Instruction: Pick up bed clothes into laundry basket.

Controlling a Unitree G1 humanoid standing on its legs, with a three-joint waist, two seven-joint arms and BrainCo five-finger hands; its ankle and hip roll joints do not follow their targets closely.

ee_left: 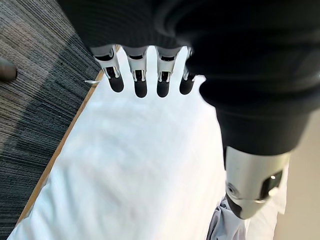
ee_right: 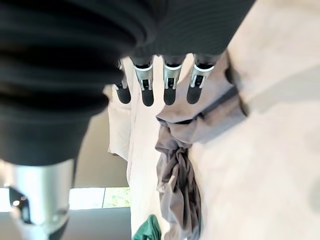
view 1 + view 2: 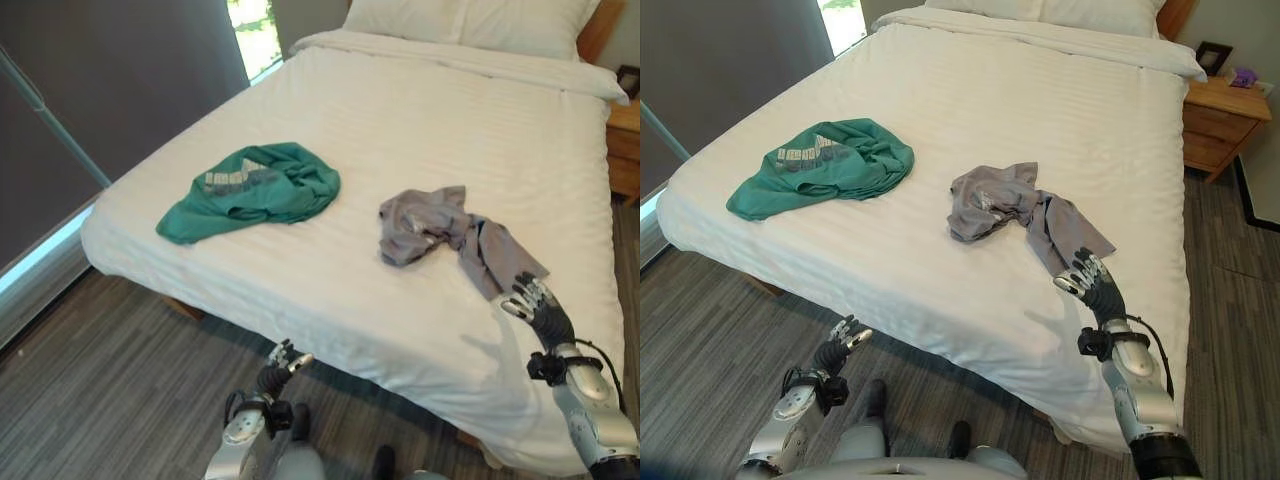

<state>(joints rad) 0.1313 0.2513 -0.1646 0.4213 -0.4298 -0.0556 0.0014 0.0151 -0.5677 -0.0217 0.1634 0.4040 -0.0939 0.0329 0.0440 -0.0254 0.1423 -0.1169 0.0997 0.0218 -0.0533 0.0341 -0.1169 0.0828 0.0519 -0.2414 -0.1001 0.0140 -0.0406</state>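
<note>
The right robot hand (image 3: 1087, 280) hangs just over the bed (image 3: 970, 120) near its foot edge, toward the bed's right side. Its fingers (image 2: 170, 82) are straight and spread a little, dark tips pointing up the bed, and they hold nothing. The tips sit right at the trailing end of the grey garment (image 3: 1015, 210); whether they touch the cloth cannot be told.

That grey garment lies crumpled on the white cover, a bunched mass toward the middle of the bed with a long flat tail running down toward the foot edge and the right robot hand. In the right wrist view it shows as a twisted rope of cloth stretching away past the fingertips.

The left robot hand (image 3: 285, 360) is low, off the bed, in front of the foot edge and above the grey striped floor (image 3: 100, 400). Its fingers (image 1: 140, 75) are relaxed and nearly straight, with nothing in them; the edge of the white cover shows past them.

The green garment (image 3: 255, 190) lies heaped on the bed near its left edge, well apart from the grey one and from both hands. It is crumpled with a paler printed patch on top.

At the head of the bed lie white pillows (image 3: 470, 20). A wooden nightstand (image 3: 1225, 110) stands beside the bed's right edge.
</note>
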